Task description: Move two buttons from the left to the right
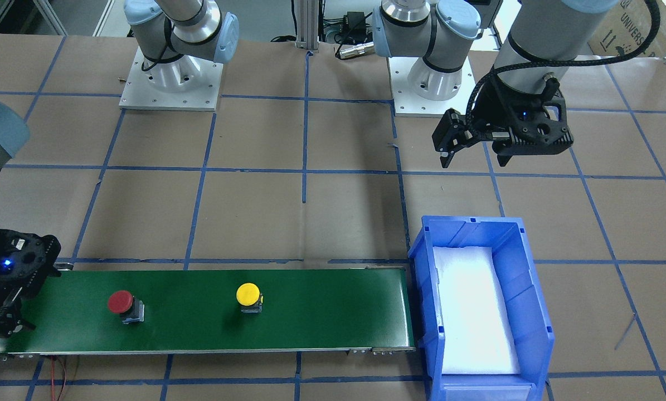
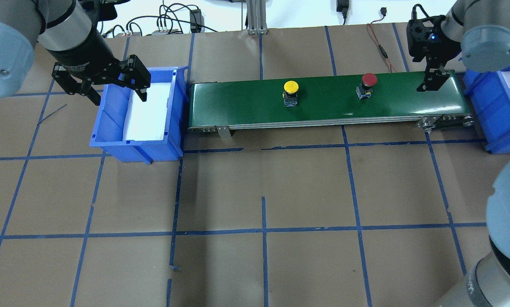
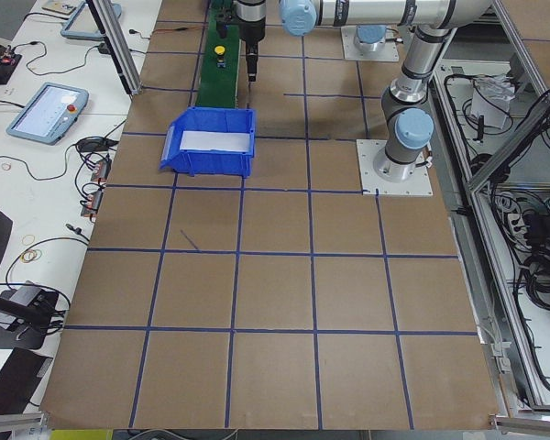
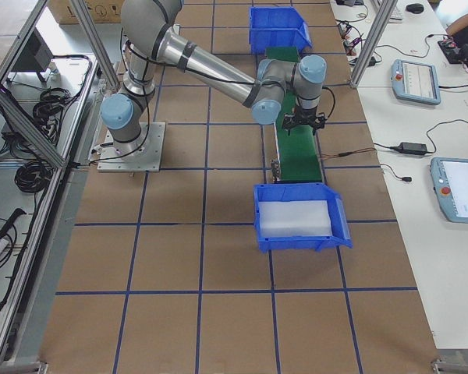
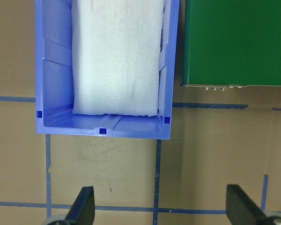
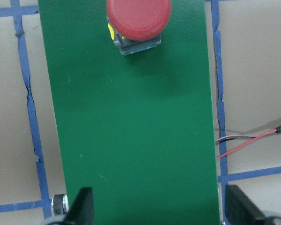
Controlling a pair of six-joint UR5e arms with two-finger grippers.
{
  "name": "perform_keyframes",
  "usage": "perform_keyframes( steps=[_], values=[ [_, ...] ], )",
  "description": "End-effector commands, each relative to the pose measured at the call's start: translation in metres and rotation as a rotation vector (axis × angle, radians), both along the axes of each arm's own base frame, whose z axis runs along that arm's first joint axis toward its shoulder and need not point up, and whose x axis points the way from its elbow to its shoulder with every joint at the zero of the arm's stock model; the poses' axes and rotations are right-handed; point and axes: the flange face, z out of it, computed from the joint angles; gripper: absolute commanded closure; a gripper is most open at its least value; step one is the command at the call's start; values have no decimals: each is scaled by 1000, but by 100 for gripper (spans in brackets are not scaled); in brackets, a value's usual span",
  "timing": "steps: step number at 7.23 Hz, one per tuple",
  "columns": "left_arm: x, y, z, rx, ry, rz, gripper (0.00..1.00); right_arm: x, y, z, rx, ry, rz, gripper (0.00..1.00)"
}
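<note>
The red button [image 1: 121, 301] and the yellow button [image 1: 248, 294] stand upright on the green conveyor belt [image 1: 321, 312]. In the overhead view the red button [image 2: 369, 79] is right of the yellow button [image 2: 291, 87]. My right gripper [image 2: 435, 80] hangs open and empty over the belt's right end. In the right wrist view the red button [image 6: 138, 18] lies ahead of the open gripper [image 6: 159, 211]. My left gripper [image 2: 119, 97] is open and empty above the left blue bin [image 2: 109, 128]. The left wrist view shows its fingers [image 5: 84, 206] spread wide.
The left blue bin [image 1: 528, 289] holds only white foam and stands at the belt's left end. A second blue bin [image 2: 491, 113] stands past the belt's right end. Brown paper with blue tape lines covers the table [image 2: 263, 192]. A red-and-black wire [image 6: 253, 138] runs beside the belt.
</note>
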Motion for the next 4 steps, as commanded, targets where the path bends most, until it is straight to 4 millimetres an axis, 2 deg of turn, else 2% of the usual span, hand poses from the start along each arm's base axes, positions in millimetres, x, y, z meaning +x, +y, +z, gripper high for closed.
perform_keyframes(
  steps=[1, 4],
  values=[
    [0, 0, -1, 1, 0, 0, 0, 0, -1, -1, 2, 1, 1, 1],
    [0, 0, 0, 0, 0, 0, 0, -2, -2, -7, 12, 7, 21, 1]
  ],
)
